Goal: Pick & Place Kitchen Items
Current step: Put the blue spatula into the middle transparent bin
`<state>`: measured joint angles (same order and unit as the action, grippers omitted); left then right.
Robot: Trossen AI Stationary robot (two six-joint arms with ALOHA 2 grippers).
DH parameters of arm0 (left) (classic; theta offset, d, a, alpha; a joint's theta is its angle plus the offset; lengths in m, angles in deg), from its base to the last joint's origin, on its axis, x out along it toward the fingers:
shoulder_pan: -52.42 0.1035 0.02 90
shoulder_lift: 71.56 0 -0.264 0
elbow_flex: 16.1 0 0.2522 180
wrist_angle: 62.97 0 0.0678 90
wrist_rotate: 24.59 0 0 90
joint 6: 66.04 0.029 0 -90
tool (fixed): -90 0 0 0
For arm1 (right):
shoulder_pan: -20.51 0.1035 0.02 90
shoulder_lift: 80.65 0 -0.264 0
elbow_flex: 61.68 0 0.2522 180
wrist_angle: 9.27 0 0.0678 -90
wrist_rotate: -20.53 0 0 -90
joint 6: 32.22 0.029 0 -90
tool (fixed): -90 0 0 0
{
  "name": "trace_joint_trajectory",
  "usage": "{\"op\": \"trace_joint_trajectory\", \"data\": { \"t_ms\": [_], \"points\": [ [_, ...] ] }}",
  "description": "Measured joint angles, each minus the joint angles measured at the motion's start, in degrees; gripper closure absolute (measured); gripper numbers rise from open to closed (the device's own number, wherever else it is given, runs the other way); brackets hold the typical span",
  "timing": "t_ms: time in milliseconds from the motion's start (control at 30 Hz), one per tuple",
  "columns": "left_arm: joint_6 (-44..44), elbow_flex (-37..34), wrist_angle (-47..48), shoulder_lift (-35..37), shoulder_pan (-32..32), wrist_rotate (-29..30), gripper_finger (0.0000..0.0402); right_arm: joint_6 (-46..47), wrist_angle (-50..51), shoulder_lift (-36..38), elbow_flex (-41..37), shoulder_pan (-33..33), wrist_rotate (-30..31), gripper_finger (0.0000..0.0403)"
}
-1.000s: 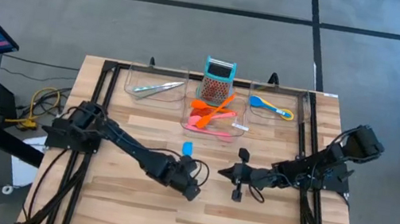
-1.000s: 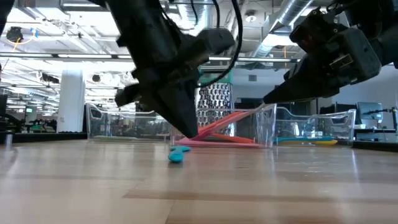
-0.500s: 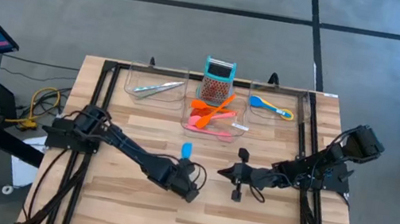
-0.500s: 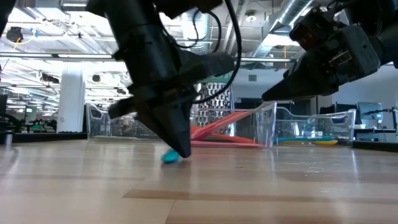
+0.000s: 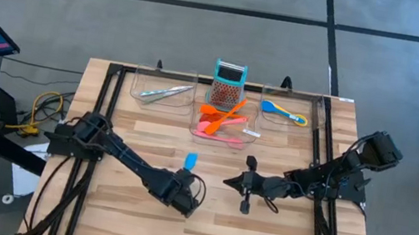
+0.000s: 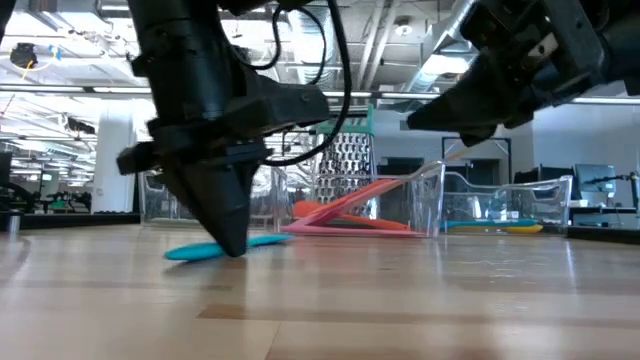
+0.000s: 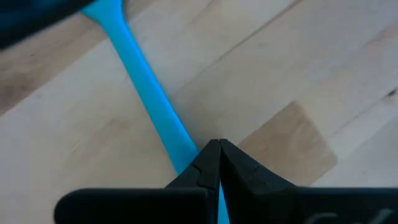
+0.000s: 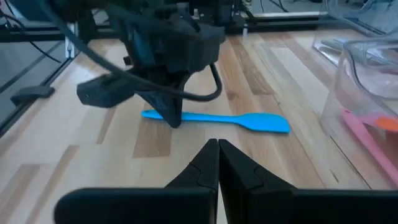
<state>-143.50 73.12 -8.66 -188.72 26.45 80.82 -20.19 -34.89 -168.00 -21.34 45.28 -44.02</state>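
Note:
A blue spatula [image 5: 190,162] [image 8: 249,119] lies flat on the wooden table, just near of the middle tray. My left gripper [image 7: 219,144] [image 6: 232,250] is shut and points steeply down, with its tips on the spatula's handle. My right gripper [image 8: 217,144] [image 5: 229,180] is shut and hangs above the table to the right of the spatula, touching nothing. Its fingers point toward the spatula. My left gripper sets its shut fingertips on the spatula's handle [image 7: 183,149] near its free end [image 8: 155,115], coming from above and slanting. The handle runs under the tips and nothing shows between the fingers. The spatula lies flat on the table, its blade [image 8: 270,123] toward the trays.
Three clear trays stand along the far edge. The left one holds metal tongs [image 5: 164,92], the middle one orange and pink utensils [image 5: 221,121], the right one a blue and yellow utensil [image 5: 285,111]. A teal-topped grater [image 5: 228,85] stands behind the middle tray.
My left gripper has gone toward the table's near left and slightly down, tipping steeper, its fingers staying shut. The blue spatula has turned about on the table. Its handle end has swung round with the gripper, so it now lies broadside to the low view.

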Motion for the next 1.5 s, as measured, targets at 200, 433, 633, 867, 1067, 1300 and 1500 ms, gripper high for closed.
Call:
{"op": "trace_joint_trajectory", "data": {
  "t_ms": [200,433,633,867,1067,1300,1500],
  "points": [
    [-2.29,-0.09,6.91,-0.03,-1.44,-0.65,0.0400,-0.40,0.38,0.00,1.28,0.02,-0.05,0.0403],
    [-6.05,-0.18,16.04,-0.12,-2.91,-0.95,0.0400,-0.40,0.53,0.00,1.30,0.01,-0.05,0.0403],
    [-8.93,-0.33,21.67,-0.27,-4.10,-0.91,0.0400,-0.20,0.40,0.00,1.30,0.02,-0.07,0.0403],
    [-8.97,-0.38,24.73,-0.38,-4.49,-0.65,0.0401,1.67,-0.17,0.00,1.30,0.06,-0.23,0.0403],
    [-8.98,-0.57,28.13,-0.56,-4.56,-0.81,0.0401,1.74,-1.17,-0.05,1.66,1.92,-0.33,0.0403],
    [-10.21,-0.46,28.72,-0.54,-5.48,0.21,0.0401,1.27,-1.17,-0.09,3.98,4.20,-0.35,0.0403],
    [-12.40,2.64,28.59,-0.41,-8.20,3.52,0.0401,1.07,0.19,-0.11,4.38,4.39,-0.35,0.0403]
  ]
}}
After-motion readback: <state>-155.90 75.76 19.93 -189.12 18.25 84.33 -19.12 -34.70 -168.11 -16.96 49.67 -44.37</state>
